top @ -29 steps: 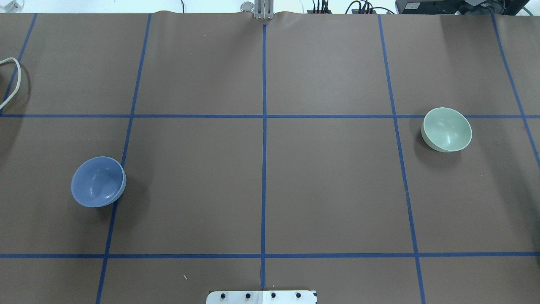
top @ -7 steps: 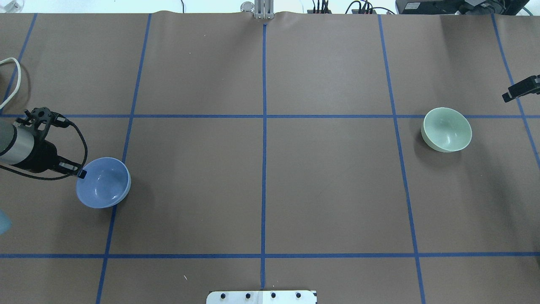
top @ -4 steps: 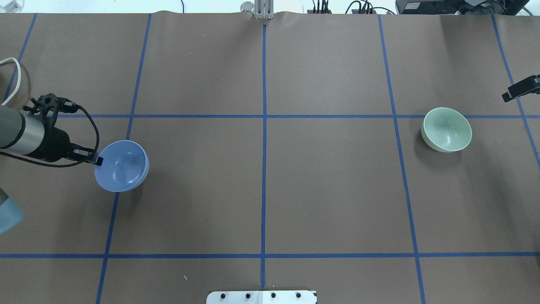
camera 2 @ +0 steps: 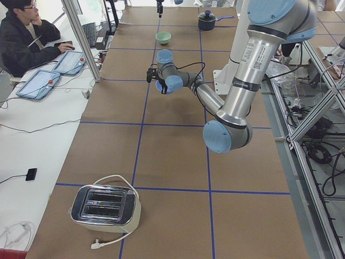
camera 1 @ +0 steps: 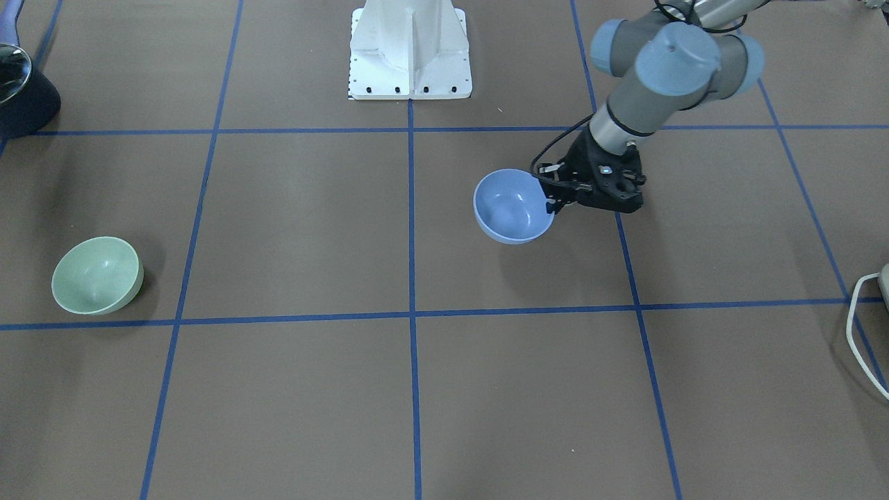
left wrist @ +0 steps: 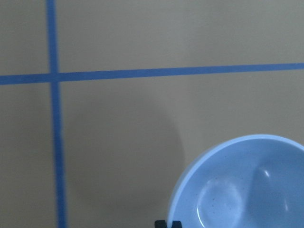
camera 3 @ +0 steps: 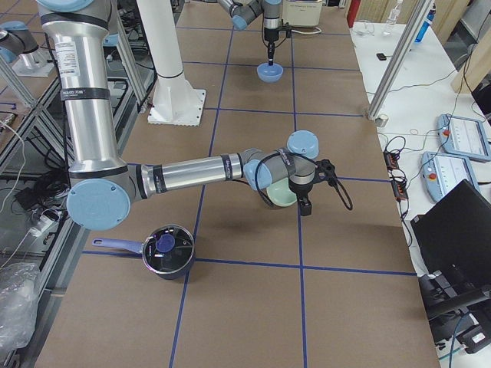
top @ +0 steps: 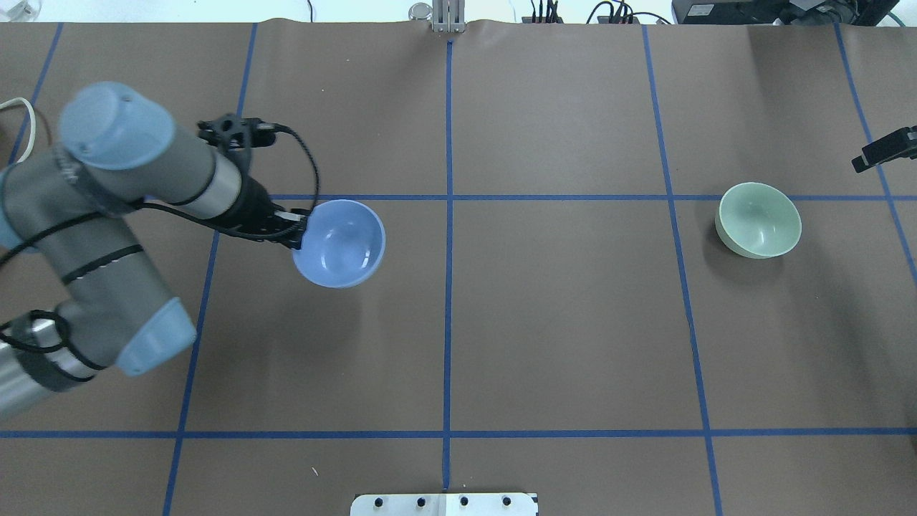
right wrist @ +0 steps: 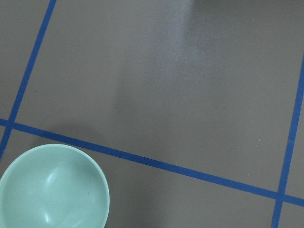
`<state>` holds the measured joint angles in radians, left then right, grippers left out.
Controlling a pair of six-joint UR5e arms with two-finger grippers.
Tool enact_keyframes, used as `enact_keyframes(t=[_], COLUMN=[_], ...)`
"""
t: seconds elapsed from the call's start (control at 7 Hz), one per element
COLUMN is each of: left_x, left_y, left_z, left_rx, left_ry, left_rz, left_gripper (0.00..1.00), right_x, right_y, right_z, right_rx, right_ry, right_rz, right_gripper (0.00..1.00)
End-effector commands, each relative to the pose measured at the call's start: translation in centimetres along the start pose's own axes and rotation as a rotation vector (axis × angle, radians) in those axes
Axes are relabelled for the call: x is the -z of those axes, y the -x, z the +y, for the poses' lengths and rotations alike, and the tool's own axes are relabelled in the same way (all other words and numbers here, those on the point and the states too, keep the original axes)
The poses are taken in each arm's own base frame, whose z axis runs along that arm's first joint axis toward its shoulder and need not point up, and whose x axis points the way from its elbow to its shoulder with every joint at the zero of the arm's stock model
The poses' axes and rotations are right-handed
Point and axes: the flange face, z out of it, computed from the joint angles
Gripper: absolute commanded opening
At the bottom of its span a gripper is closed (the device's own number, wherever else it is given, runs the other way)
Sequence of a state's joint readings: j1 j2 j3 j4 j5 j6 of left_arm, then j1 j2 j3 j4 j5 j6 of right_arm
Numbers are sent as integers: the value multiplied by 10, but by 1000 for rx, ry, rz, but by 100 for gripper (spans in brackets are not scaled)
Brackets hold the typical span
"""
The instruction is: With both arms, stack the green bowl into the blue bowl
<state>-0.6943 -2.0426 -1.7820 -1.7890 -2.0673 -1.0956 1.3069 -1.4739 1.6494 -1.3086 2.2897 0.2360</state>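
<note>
Left arm (top: 157, 172) grey-silver, light-blue joint caps (top: 114, 125), black cable (top: 315, 168), black tool (top: 296, 234)

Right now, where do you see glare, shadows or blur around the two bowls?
Left wrist view: soft focus, white glints inside the blue bowl, its round shadow on the table to the left. Overhead view: a dark shadow hugs the green bowl's left side. Right wrist view: fairly sharp, a pale sheen on the table near the top edge.

right claw (top: 868, 158): cut by edge (overhead) | green bowl (camera 3: 281, 198): in full view
</note>
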Motion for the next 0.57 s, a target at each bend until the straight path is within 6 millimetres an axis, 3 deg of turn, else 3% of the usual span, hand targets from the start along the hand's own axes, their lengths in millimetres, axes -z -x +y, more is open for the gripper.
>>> enact_keyframes(t=[0.0,0.14,0.43], left_x=[-50,-66,-77], left_y=[-110,-136,-140], left_z=[-6,-7,1], left_rx=[38,33,22], left_ry=[-15,5,22], left_rz=[-73,-80,-87], left_gripper=[0,0,0], right_x=[0,1,-1], right_y=[0,1,1], right_z=[-1,-2,-1], right_rx=[0,2,2], right_ry=[-1,-3,0], right_rz=[-1,-1,-1], right_gripper=[100,100,100])
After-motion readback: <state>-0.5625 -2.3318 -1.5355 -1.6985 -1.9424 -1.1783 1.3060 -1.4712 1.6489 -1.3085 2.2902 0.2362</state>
